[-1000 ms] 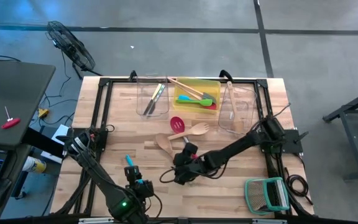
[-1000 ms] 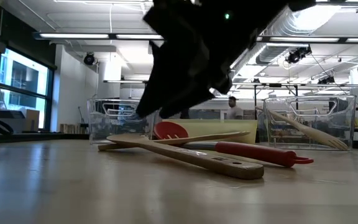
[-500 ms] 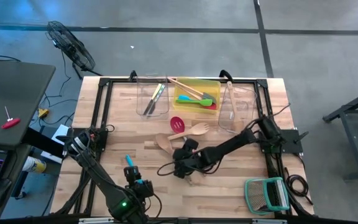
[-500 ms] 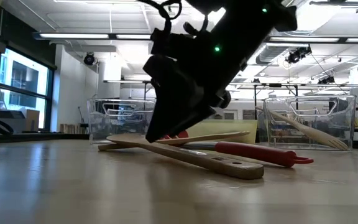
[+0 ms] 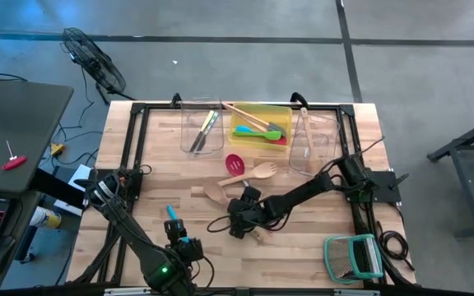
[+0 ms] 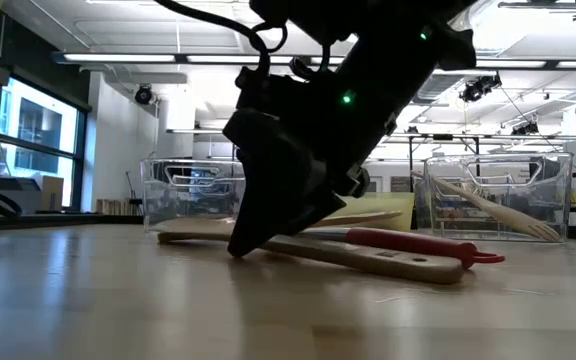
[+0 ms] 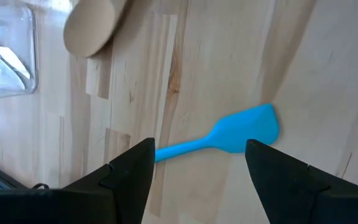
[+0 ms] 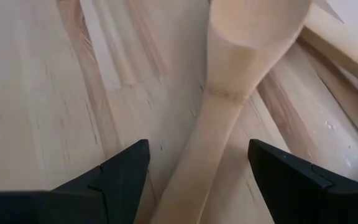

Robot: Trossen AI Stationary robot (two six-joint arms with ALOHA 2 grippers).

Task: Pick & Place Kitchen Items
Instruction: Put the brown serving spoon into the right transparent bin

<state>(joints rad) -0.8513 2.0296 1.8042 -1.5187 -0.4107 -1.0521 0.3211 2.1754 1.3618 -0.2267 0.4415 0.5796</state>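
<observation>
1. Nearest the table's front edge, at about seven o'clock from its middle, the left gripper (image 7: 194, 171) waits with fingers spread wide and empty above the blue spatula (image 7: 229, 137), which lies flat on the table (image 5: 303, 255).
2. Just past it, near the middle, the right gripper (image 8: 197, 168) is down at the board, its fingers parted either side of the handle of a wooden spoon (image 8: 229, 112); nothing is gripped yet.
3. So the step in hand looks like the grasp: the next move calls for closing on that handle, then lifting.
4. That right arm reaches in long and low from three o'clock, its wrist tipped steeply down in the low view.
5. Farther, toward twelve o'clock, lie a red spatula (image 5: 234, 163) and a wooden fork (image 5: 257, 172).
6. Farthest stand the bins: a yellow bin (image 5: 262, 109) of coloured utensils between two clear bins (image 5: 202, 109).
</observation>
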